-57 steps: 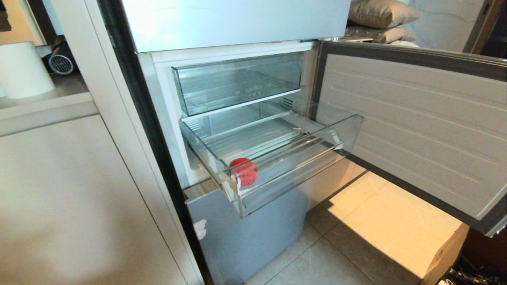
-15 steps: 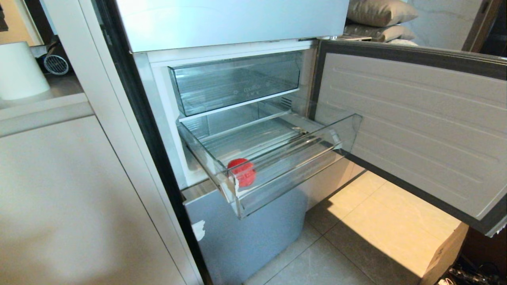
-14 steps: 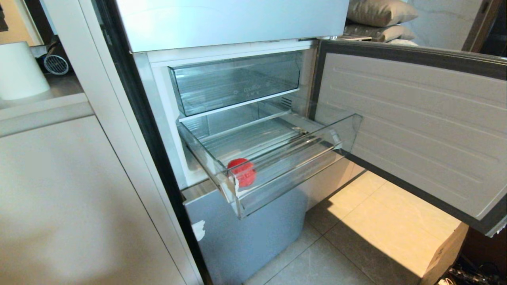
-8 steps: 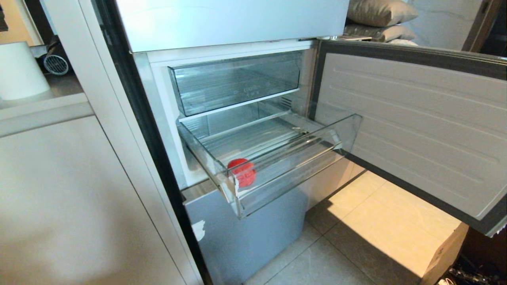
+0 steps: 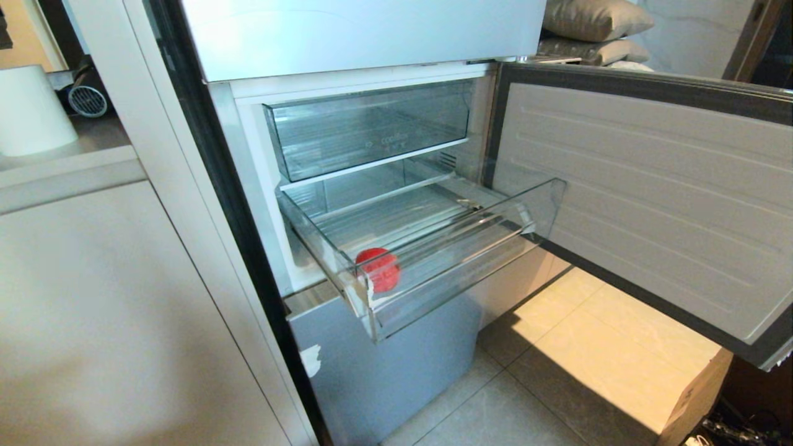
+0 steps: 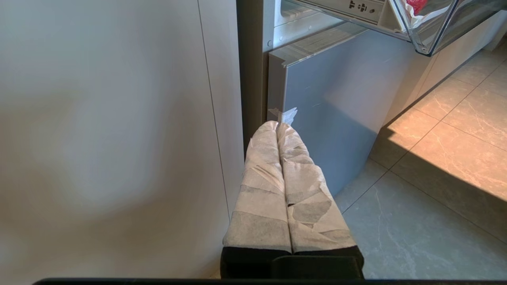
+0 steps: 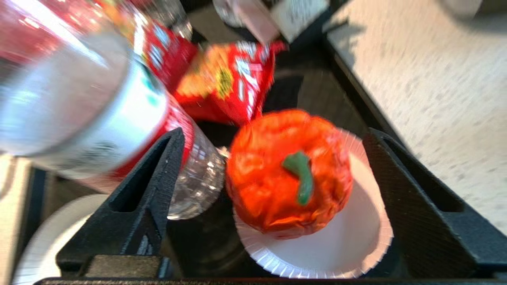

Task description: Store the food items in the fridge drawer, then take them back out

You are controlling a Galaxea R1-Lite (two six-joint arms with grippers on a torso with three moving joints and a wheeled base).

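**One fruit stored, the second waiting under the right pincer**

Pale floor tiles (image 5: 557,347) run beneath the open fridge door (image 5: 650,204), with a plain cabinet front (image 5: 111,322) on the left and cushions (image 5: 595,21) stacked behind. By my reading, the storing half is about halfway through. One red fruit (image 5: 379,269) lies in the near left corner of the pulled-out fridge drawer (image 5: 458,260). The upper lettered drawer (image 5: 372,127) looks empty. The second red fruit (image 7: 289,174), with a green stalk, sits on a white paper plate (image 7: 356,245) outside the head view, beside a clear bottle (image 7: 91,107) and red snack packs (image 7: 233,83). The right pincer (image 7: 273,198) stands spread either side of it, gripping nothing. The left pincer (image 6: 277,128), pressed together, hangs low by the blue lower panel (image 6: 336,99). Storing the second fruit remains.
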